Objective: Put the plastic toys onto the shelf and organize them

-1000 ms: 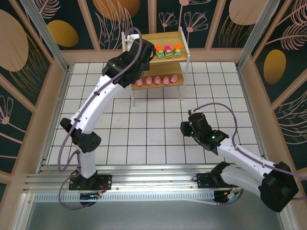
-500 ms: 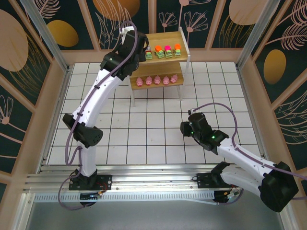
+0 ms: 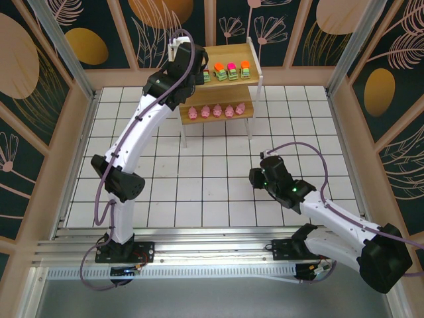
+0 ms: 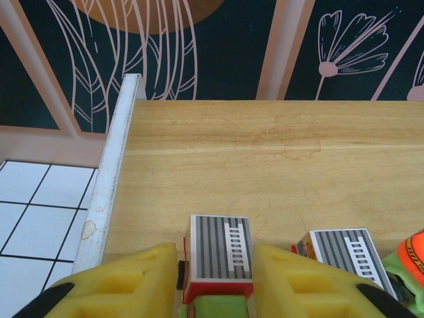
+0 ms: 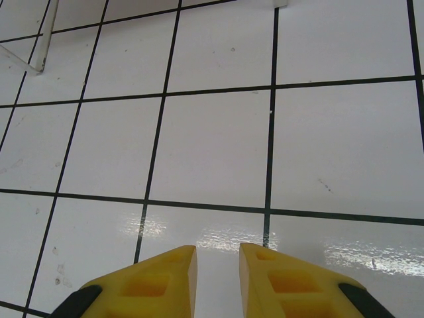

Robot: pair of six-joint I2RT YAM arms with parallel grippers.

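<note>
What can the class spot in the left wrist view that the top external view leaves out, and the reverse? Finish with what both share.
Left wrist: ladder prints on two grey tops, with the left gripper straddling one grey-topped vehicle and the other grey-topped vehicle beside it. Top external: five pink pigs in a row on the lower tier, and the right gripper above the tiled floor. Both: the shelf top board and an orange-topped vehicle.
</note>
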